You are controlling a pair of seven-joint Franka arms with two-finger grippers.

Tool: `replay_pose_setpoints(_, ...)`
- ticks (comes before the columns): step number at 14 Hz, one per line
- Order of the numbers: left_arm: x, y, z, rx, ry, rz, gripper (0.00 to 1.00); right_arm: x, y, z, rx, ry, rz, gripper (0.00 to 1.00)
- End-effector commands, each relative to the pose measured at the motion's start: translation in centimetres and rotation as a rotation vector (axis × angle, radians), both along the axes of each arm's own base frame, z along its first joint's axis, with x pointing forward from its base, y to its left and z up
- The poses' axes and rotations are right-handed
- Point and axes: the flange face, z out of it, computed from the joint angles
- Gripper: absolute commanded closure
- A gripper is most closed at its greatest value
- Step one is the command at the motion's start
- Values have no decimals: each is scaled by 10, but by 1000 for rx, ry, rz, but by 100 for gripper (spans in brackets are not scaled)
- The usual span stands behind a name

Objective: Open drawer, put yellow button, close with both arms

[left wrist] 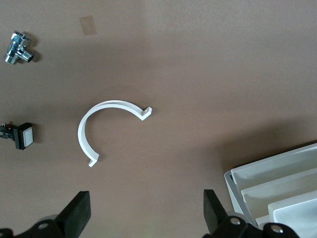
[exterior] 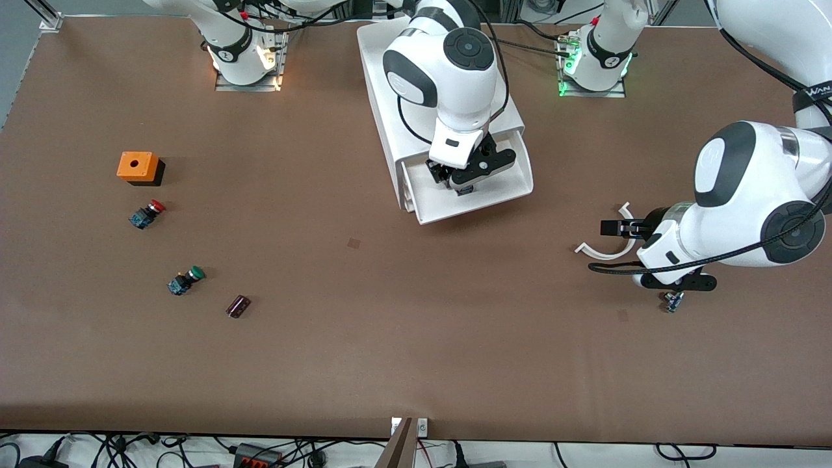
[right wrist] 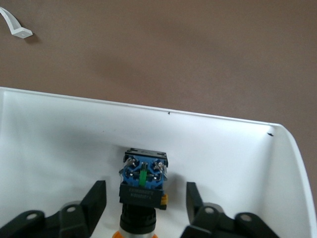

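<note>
Front view, taken from the front of the table toward the arms' bases. Orange box [exterior: 138, 167] with a round hole in its top. Nearer the camera, a red-capped button [exterior: 147, 214]; nearer again, a green-capped button [exterior: 186, 280] and a small dark component [exterior: 238, 306].

Mid-table stands the white cabinet [exterior: 390, 97], its top drawer [exterior: 500, 188] pulled out toward the camera. The right arm comes down from its base over the cabinet, wrist bent steeply downward, right gripper [exterior: 463, 185] inside the open drawer. In the right wrist view the fingers [right wrist: 94, 201] stand apart on either side of the yellow button [right wrist: 142, 186] with a gap on each side, so nothing is gripped. The button lies on the drawer floor, blue base up toward the lens, yellow cap just showing at the frame edge.

Toward the left arm's end, a white C-shaped clip [exterior: 608, 250] lies on the table. The left arm folds low over the table, forearm roughly level, left gripper [exterior: 679, 281] above the white clip. The left wrist view shows its fingers [left wrist: 77, 213] spread wide and empty. Only legible writing: partial "WAN" on a black strap [exterior: 812, 94] on that arm.
</note>
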Motion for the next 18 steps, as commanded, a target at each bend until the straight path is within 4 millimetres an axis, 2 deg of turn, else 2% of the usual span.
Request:
replay_pose_setpoints(1,1,-1,3,21,-2,4,0,5,-6,35,13,-36,-58,0)
replay_pose_setpoints(2,1,-1,3,19,-2,6,0,10,-12,47,21,-39,-70,0)
replay_pose_setpoints(4,3,-1,4,12,-22,14,0,39,-47,78,25,-49,-130,0)
replay_pose_setpoints(6,4,-8,5,19,-33,52,0,77,-100,103,18,-41,-212,0)
replay_pose_setpoints(8,5,-19,5,32,-51,97,0,118,-164,113,-16,-24,-305,0)
replay_pose_setpoints(9,5,-31,2,28,-64,123,0,139,-206,127,-31,-25,-329,0)
replay_pose_setpoints(11,3,-69,-16,15,-103,246,0,175,-276,121,-66,9,-318,0)
replay_pose_setpoints(14,-10,-133,-38,18,-157,353,0,224,-395,117,-79,30,-356,0)
replay_pose_setpoints(15,-15,-150,-43,20,-167,371,0,233,-427,117,-82,33,-352,0)
replay_pose_setpoints(17,-33,-199,-57,27,-174,381,0,243,-485,124,-80,31,-366,0)
replay_pose_setpoints(18,-37,-206,-59,29,-173,376,0,244,-508,129,-79,34,-388,0)
